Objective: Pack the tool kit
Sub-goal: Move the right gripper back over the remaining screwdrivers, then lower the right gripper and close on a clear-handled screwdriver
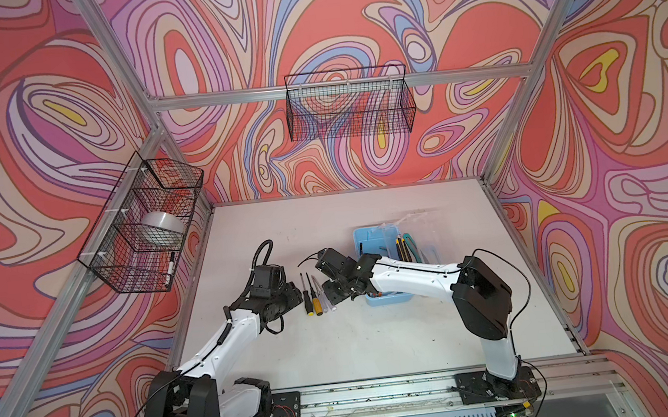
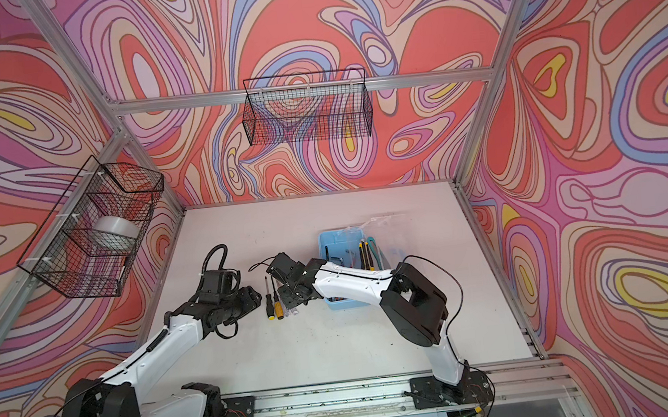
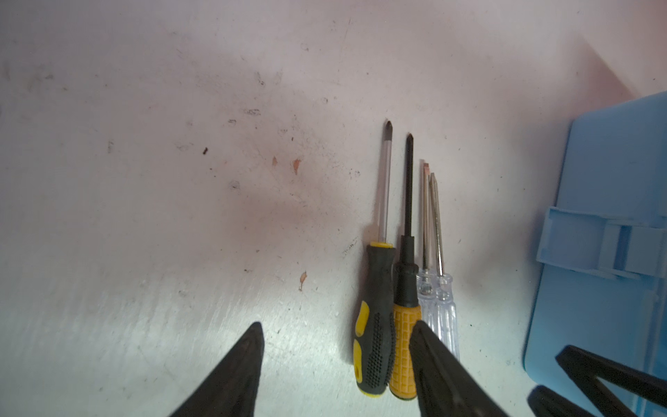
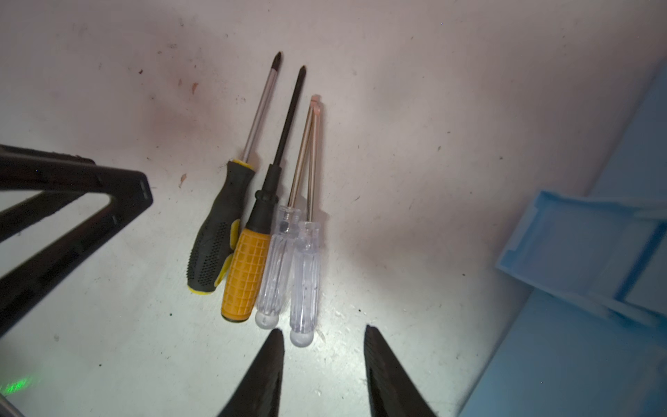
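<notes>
Counted four screwdrivers [image 4: 245, 278] side by side near one light-blue box [image 3: 610, 173]; found left gripper [image 3: 337, 326] and right gripper [image 4: 323, 329] both with jaws apart.

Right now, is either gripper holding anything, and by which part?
Nothing is held: the left gripper and right gripper both stand open, and the four screwdrivers lie flat on the table.

light-blue box [image 1: 362, 237]: open, knives [image 1: 401, 248] inside | four screwdrivers [image 4: 246, 269]: flat, parallel, handles touching, just beside box
</notes>
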